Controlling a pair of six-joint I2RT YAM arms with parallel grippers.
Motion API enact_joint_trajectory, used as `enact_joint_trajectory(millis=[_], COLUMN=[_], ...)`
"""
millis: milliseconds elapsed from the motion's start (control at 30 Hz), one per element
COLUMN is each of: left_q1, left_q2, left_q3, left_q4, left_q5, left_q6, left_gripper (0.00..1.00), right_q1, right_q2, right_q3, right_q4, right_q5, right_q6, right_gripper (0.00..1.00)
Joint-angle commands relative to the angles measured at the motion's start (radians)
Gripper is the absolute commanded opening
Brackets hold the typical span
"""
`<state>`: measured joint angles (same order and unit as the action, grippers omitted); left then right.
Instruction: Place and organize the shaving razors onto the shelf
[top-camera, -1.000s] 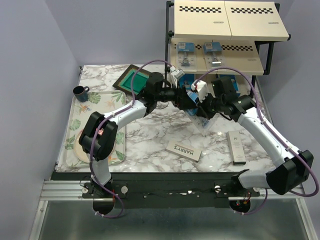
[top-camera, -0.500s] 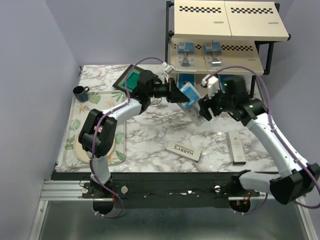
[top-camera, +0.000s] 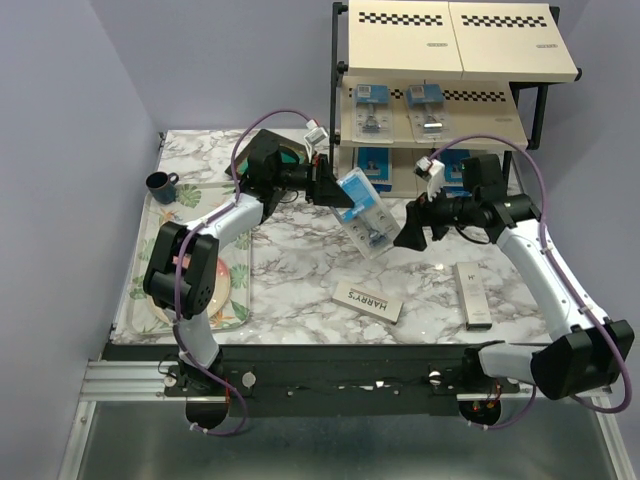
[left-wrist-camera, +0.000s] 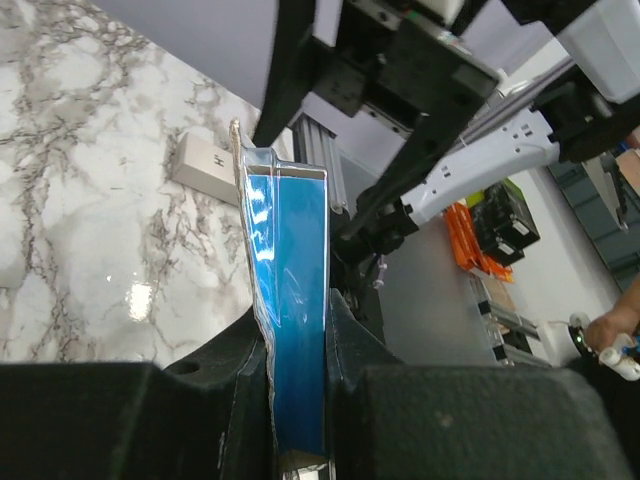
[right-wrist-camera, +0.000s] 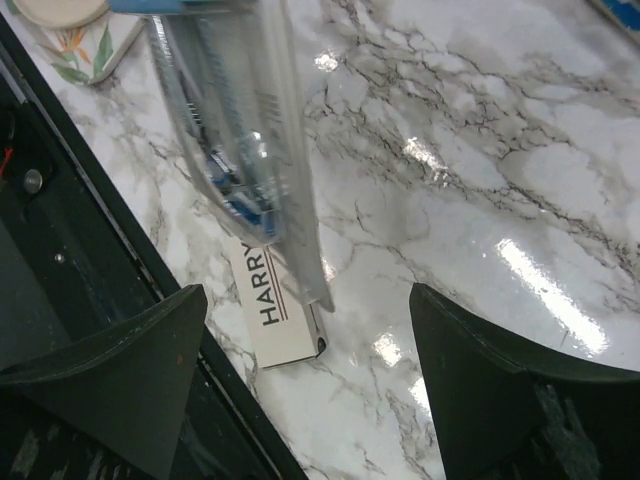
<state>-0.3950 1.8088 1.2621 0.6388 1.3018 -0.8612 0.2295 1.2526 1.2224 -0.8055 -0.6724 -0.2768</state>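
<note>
My left gripper (top-camera: 338, 193) is shut on a clear blister pack with a light-blue card (top-camera: 361, 212), held tilted above the middle of the marble table. In the left wrist view the pack's blue card (left-wrist-camera: 297, 290) stands edge-on, clamped between the jaws of the left gripper (left-wrist-camera: 298, 400). My right gripper (top-camera: 411, 228) is open just right of the pack, apart from it; the right wrist view shows the right gripper (right-wrist-camera: 310, 370) wide with nothing between its fingers and the pack (right-wrist-camera: 240, 130) ahead. The shelf (top-camera: 440, 125) carries two blister packs (top-camera: 372, 102) and dark-blue boxes (top-camera: 375, 160). Two HARRY'S boxes (top-camera: 367, 300) (top-camera: 472, 293) lie on the table.
A floral tray (top-camera: 190, 215) with a plate lies along the left side, a dark cup (top-camera: 160, 183) at its far end. A dark frame with green centre (top-camera: 268, 150) sits behind the left arm. The near table edge (top-camera: 330, 348) runs just below the HARRY'S boxes.
The left gripper closed on the blister pack and drew it back left and higher. The right gripper opened, let go of the pack and stayed almost in place.
</note>
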Motion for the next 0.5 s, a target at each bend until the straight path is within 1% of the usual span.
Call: enact_joint_trajectory(millis=[0,133,267,333,367,433,467], left_q1=[-0.004,-0.004,-0.004,-0.005,-0.005,-0.007,-0.008], left_q2=[-0.063,-0.071,-0.072,-0.072,-0.072,-0.068,-0.068], left_q3=[0.010,0.014,0.022,0.025,0.028,0.031,0.034], left_q4=[-0.028,-0.040,-0.051,-0.054,-0.056,-0.059,-0.059], left_q5=[0.080,0.080,0.076,0.074,0.076,0.074,0.071], left_q6=[0.005,0.004,0.004,0.004,0.004,0.007,0.007], left_gripper=[0.17,0.17,0.17,0.17,0.17,0.17,0.17], right_q1=[-0.016,-0.016,-0.016,-0.018,-0.018,-0.019,-0.019], right_q2=[0.037,0.057,0.065,0.061,0.061,0.062,0.065], right_q3=[-0.038,-0.061,-0.084,-0.106,-0.110,-0.124,-0.127], right_q4=[0.014,0.029,0.055,0.066,0.071,0.078,0.089], right_q5=[-0.064,-0.144,-0.217,-0.217,-0.226,-0.245,-0.269], right_q6=[0.013,0.017,0.045,0.053,0.053,0.060,0.062], right_gripper=[0.89,0.89,0.82,0.80,0.76,0.71,0.66])
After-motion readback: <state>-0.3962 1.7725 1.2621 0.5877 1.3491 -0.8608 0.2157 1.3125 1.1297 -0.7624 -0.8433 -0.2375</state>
